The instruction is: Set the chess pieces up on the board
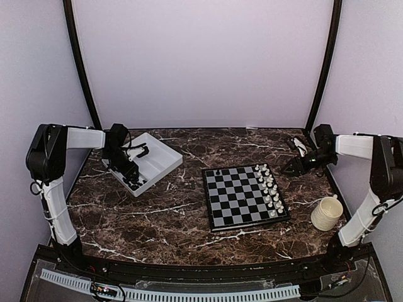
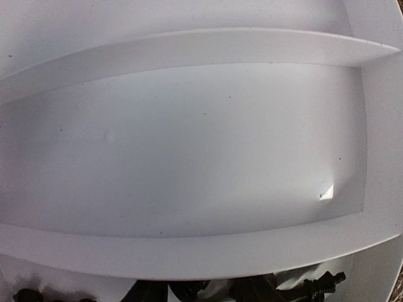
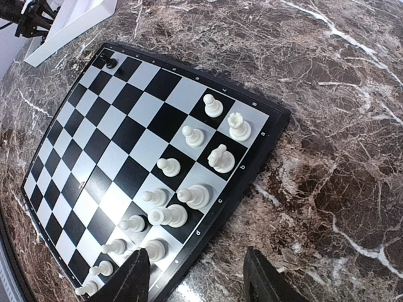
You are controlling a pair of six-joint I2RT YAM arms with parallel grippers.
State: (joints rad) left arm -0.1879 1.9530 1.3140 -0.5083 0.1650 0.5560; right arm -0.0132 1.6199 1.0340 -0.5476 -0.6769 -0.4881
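You'll find the board (image 3: 107,163) checked in black and grey-white inside a thin black rim, carrying white chessmen (image 3: 220,157) and one black chess piece (image 3: 111,63). The tabletop (image 1: 157,220) is dark brown marble veined with white, the tray (image 1: 158,156) is plain white with more black chess pieces (image 1: 141,184) in it, and the cup (image 1: 327,212) is cream. Your left arm (image 1: 85,137) and right arm (image 1: 354,146) are white with black joints, the right fingers (image 3: 133,277) are black, and the walls (image 1: 201,63) are pale lilac.
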